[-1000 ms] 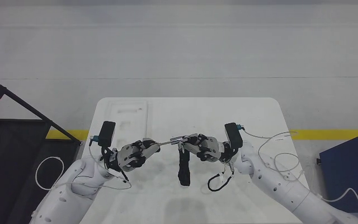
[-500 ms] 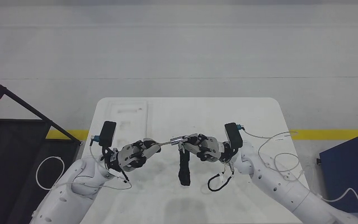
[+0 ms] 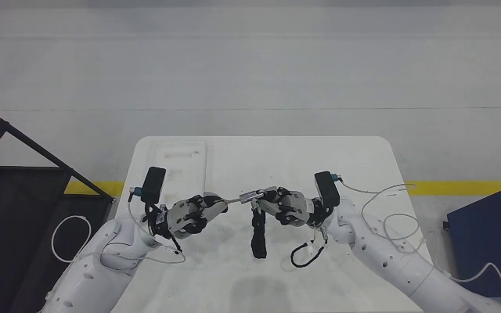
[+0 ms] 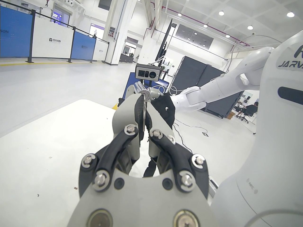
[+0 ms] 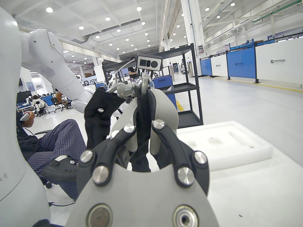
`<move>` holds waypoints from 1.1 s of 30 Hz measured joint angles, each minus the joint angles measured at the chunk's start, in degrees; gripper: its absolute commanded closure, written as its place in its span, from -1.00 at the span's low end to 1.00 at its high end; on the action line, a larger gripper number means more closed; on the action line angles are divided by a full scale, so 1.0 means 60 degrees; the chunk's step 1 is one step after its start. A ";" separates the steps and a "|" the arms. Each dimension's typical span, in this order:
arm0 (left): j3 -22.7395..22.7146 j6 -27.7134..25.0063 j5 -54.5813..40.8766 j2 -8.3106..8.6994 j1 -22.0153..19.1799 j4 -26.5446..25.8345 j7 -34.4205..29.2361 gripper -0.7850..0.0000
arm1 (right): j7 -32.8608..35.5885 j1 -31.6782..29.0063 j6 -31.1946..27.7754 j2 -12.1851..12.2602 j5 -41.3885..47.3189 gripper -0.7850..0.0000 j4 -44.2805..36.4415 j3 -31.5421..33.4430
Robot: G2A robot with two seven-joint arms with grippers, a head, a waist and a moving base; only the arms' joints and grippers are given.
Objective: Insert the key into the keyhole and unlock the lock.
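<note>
A white desk stands on a pale grey hall floor, with a white foam tray of shallow moulded recesses at its far left corner. Both arms come in from the near edge with elbows out, and their wrists turn inward, so the two pincers face each other above the middle of the desk.

The left pincer is held level and is clamped on the key. In the left wrist view the flat blade stands on edge between the closed fingers and points away from the wrist.

The right pincer is clamped on the lock, a short silver cylinder lying level, with its round face turned toward the key. Black fabric is pinched between this pincer's fingers.

The key's tip meets the lock's face in the air between the two pincers. How far in it sits cannot be told.

A black strap hangs down from the lock toward the desk.
</note>
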 measured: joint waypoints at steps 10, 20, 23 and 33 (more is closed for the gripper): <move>-0.0060 0.0000 -0.0027 -0.0013 -0.0134 -0.0121 -0.0261 1.00 | 0.0000 0.0000 0.0000 0.0000 0.0000 1.00 0.0000 0.0000; -0.0558 0.0148 0.0319 0.0010 0.0138 -0.0304 -0.0498 1.00 | 0.0001 0.0000 0.0000 0.0000 -0.0001 1.00 0.0000 0.0000; -0.0698 0.0208 0.0358 0.0019 0.0263 -0.0430 -0.0567 1.00 | 0.0000 0.0000 0.0000 0.0000 -0.0001 1.00 0.0000 0.0000; -0.0723 0.0282 0.0243 0.0014 0.0314 -0.0643 -0.0973 1.00 | 0.0000 0.0000 0.0000 0.0000 0.0000 1.00 0.0000 0.0000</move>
